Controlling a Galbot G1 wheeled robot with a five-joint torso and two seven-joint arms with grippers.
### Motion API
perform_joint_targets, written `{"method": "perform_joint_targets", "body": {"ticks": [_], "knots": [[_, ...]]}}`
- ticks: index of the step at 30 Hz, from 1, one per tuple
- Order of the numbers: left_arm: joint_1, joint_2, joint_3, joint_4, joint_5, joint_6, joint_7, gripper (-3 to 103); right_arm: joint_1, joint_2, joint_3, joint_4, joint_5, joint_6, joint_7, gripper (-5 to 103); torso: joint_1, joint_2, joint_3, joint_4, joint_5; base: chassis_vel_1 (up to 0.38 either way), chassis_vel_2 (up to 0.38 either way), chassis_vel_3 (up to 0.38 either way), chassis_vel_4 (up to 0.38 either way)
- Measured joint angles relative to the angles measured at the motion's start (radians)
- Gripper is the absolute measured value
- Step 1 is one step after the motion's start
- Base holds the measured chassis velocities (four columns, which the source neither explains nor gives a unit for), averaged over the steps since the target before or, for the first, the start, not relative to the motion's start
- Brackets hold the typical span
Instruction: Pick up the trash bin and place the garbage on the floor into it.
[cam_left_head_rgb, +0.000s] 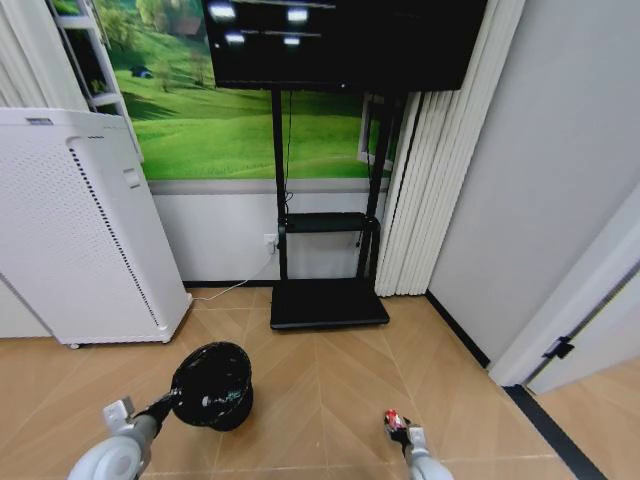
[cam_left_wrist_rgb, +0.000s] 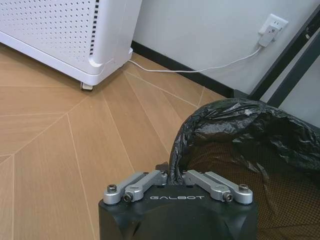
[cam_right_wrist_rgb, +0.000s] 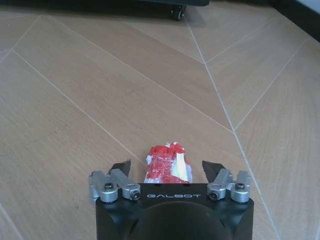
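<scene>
Closest to my head camera, both arms reach in from the bottom edge. On my left, the left end effector is pinched together on the rim of the trash bin. In the left wrist view its linkages are drawn in tight around the crinkly black bag liner folded over the edge of the bin, and I can see the dark mesh inside wall. From the head view the bin looks slightly tilted, its mouth facing up and toward me, above the wooden floor; whether its base touches the boards I cannot tell.

On my right, the right end effector is spread wide. A red-and-white crumpled wrapper lies between its two dark fingertips, with a visible gap on each side. In the head view the same wrapper shows as a small red spot at the tip of the right arm, well apart from the bin.

Behind the bin, a white perforated appliance stands to the left on small casters. A black TV stand sits against the wall, a white cable running along the baseboard to a wall plug.
</scene>
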Motion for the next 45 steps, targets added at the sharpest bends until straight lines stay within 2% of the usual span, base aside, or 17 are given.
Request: {"method": "perform_joint_targets", "body": {"ticks": [1,2,4,8,10,13,16,18,19,22,34,36,39,41,42,44,45], "knots": [[-0.001,0.0,0.001,0.001,0.0,-0.001,-0.001,3,0.008,0.002,-0.003,-0.015,-0.002,0.0,0.0,87,0.0,0.0,0.0,-0.0001,-0.0001,0.0,0.0,0.0,0.0],[-0.001,0.0,0.001,0.001,0.0,-0.001,-0.001,3,0.008,0.002,-0.003,-0.015,-0.002,0.0,0.0,87,0.0,0.0,0.0,-0.0001,-0.0001,0.0,0.0,0.0,0.0],[-0.003,0.0,0.003,0.001,-0.001,-0.001,-0.004,3,0.023,0.004,-0.006,-0.04,-0.012,0.001,-0.002,96,0.0,0.0,0.0,-0.0001,-0.0001,0.0,0.0,0.0,0.0],[-0.008,0.002,0.006,0.001,-0.006,-0.001,-0.009,3,0.034,0.008,-0.006,-0.066,-0.025,0.009,-0.004,96,0.0,0.0,0.0,-0.0001,0.0,0.0,0.0,0.0,0.0],[-0.012,0.002,0.009,0.001,-0.009,-0.001,-0.011,3,0.037,0.01,-0.007,-0.076,-0.032,0.014,-0.004,94,0.0,0.0,0.0,-0.0002,-0.0001,0.0,0.0,0.0,0.0],[-0.014,0.003,0.013,0.002,-0.009,-0.001,-0.014,3,0.038,0.014,-0.007,-0.085,-0.04,0.019,-0.009,78,0.0,0.0,0.0,-0.0002,-0.0002,0.0,0.0,0.0,0.0],[-0.015,0.004,0.015,0.002,-0.009,-0.001,-0.015,3,0.038,0.015,-0.007,-0.086,-0.042,0.021,-0.011,73,0.0,0.0,0.0,-0.0002,-0.0002,0.0,0.0,0.0,0.0],[-0.017,0.004,0.019,0.002,-0.009,-0.001,-0.017,3,0.034,0.015,-0.007,-0.082,-0.043,0.024,-0.017,61,0.0,0.0,0.0,-0.0001,-0.0001,0.0,0.0,0.0,0.0],[-0.017,0.004,0.019,0.002,-0.009,-0.001,-0.017,3,0.034,0.015,-0.007,-0.082,-0.043,0.024,-0.017,61,0.0,0.0,0.0,-0.0001,-0.0001,0.0,0.0,0.0,0.0],[-0.018,0.004,0.019,0.003,-0.009,-0.001,-0.018,3,0.029,0.014,-0.007,-0.078,-0.041,0.032,-0.018,47,0.0,0.0,0.0,-0.0002,-0.0001,0.0,0.0,0.0,0.0],[-0.019,0.002,0.015,0.003,-0.009,-0.002,-0.018,3,0.015,0.004,0.012,-0.055,-0.012,0.041,-0.019,45,0.0,0.0,0.0,-0.0001,0.0002,0.0,0.0,0.0,0.0],[-0.042,0.017,0.038,0.017,-0.013,-0.003,-0.02,3,-0.013,-0.017,0.027,0.031,0.053,0.025,-0.018,45,0.0,0.0,0.0,0.0002,0.0003,0.0,0.0,0.0,0.0],[-0.056,0.026,0.055,0.024,-0.017,-0.003,-0.022,3,-0.028,-0.028,0.035,0.072,0.074,0.019,-0.017,45,0.0,0.0,0.0,0.0002,0.0002,0.0,0.0,0.0,0.0],[-0.126,0.064,0.129,0.037,-0.04,-0.004,-0.041,3,-0.1,-0.086,0.07,0.242,0.124,0.029,-0.044,45,0.0,0.0,0.0,-0.0002,0.0,0.0,0.0,0.0,0.0],[-0.126,0.064,0.129,0.037,-0.04,-0.004,-0.041,3,-0.1,-0.086,0.07,0.242,0.124,0.029,-0.044,45,0.0,0.0,0.0,-0.0002,0.0,0.0,0.0,0.0,0.0],[-0.194,0.105,0.212,0.051,-0.051,-0.019,-0.049,3,-0.168,-0.137,0.107,0.39,0.181,0.057,-0.073,45,0.0,0.0,0.0,-0.0011,-0.0003,0.0,0.0,0.0,0.0],[-0.194,0.105,0.212,0.051,-0.051,-0.019,-0.049,3,-0.168,-0.137,0.107,0.39,0.181,0.057,-0.073,45,0.0,0.0,0.0,-0.0011,-0.0003,0.0,0.0,0.0,0.0]]}}
